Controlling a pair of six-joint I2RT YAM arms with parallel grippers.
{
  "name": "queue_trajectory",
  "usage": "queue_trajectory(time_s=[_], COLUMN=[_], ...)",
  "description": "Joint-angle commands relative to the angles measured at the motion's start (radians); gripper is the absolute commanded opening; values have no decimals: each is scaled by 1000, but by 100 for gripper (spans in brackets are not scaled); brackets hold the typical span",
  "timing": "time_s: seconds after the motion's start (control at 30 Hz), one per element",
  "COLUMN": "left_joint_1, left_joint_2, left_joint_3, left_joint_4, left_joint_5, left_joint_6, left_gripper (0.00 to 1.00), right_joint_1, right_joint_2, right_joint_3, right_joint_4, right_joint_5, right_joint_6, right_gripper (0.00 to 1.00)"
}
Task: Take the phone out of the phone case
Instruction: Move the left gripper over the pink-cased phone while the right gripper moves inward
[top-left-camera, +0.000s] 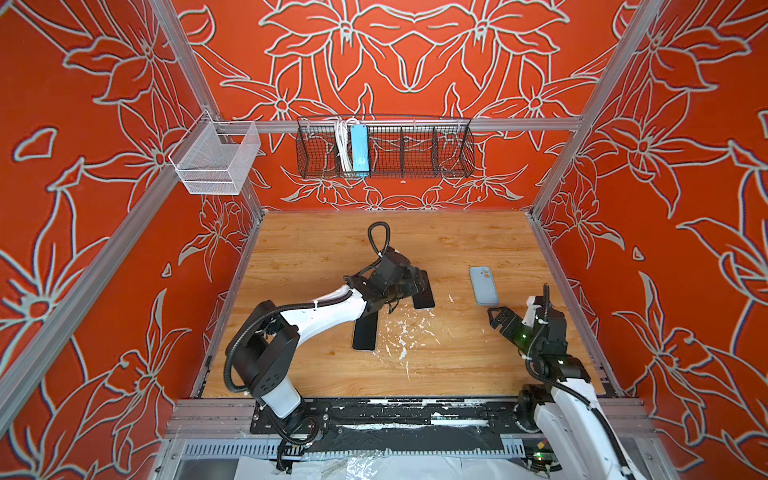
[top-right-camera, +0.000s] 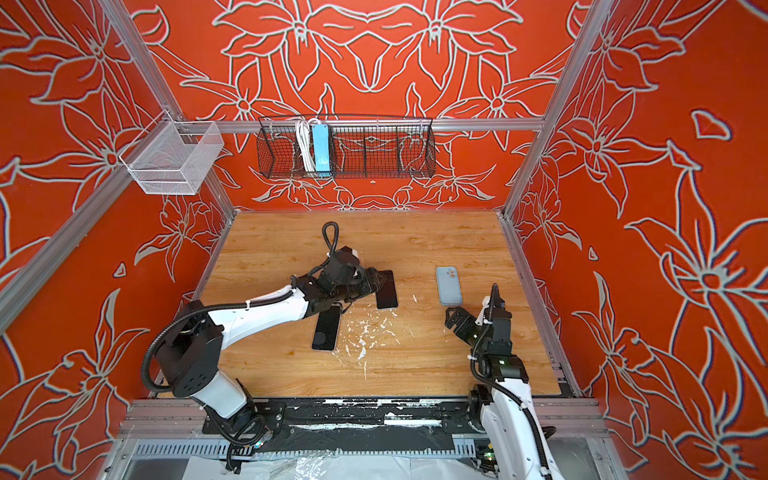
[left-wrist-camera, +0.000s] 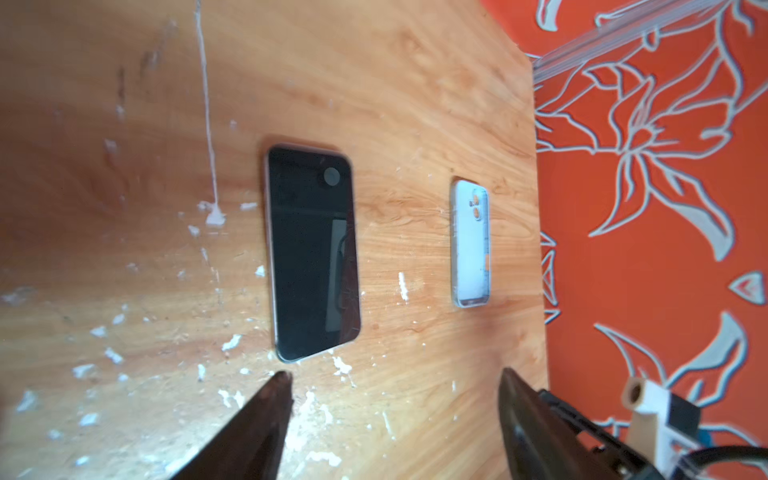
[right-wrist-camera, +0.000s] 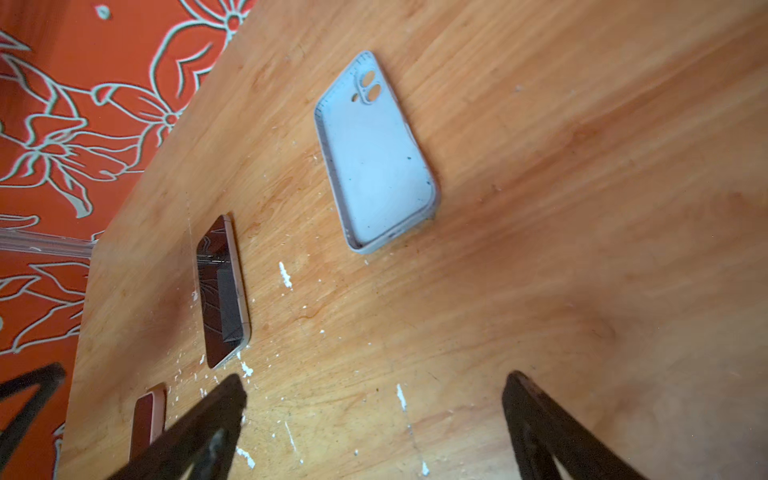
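The phone lies flat, screen up, beside the empty blue case, not touching it. The left gripper has its jaws wide apart, holding nothing; the phone lies just beyond one fingertip. The right gripper is also spread, with the case ahead of its gap.

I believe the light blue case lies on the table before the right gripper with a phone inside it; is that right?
Not quite: the light blue case is empty; the right wrist view shows its bare inside. It does lie on the table before the right gripper.
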Motion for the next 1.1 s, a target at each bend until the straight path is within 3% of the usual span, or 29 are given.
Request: queue_trajectory(time_s=[0.0,0.2,0.37,0.57,0.8,1.07], left_joint_1=[46,71,72,95,121,123], left_joint_2=[-4,13,-12,10,-7,52], left_joint_3=[124,203,106,15,-120,-110], left_joint_4=[-427,-754,-748,-728,-578,-537], left_joint_5=[-32,-111,-145,-190,-122,-69], left_joint_6=[226,318,280,268,313,337], left_gripper=[97,97,97,97,97,98], right_joint_1=[111,313,443,478,482,482], right_joint_2=[25,215,346,420,389,388], right_joint_3=[58,176,237,254,206,190], right_joint_4=[-27,-54,15,72,110,110], right_joint_5=[133,320,398,383,383,383], right_joint_6=[-15,-58,-56,-48,-31,-28], right_gripper=[98,98,98,98,98,98])
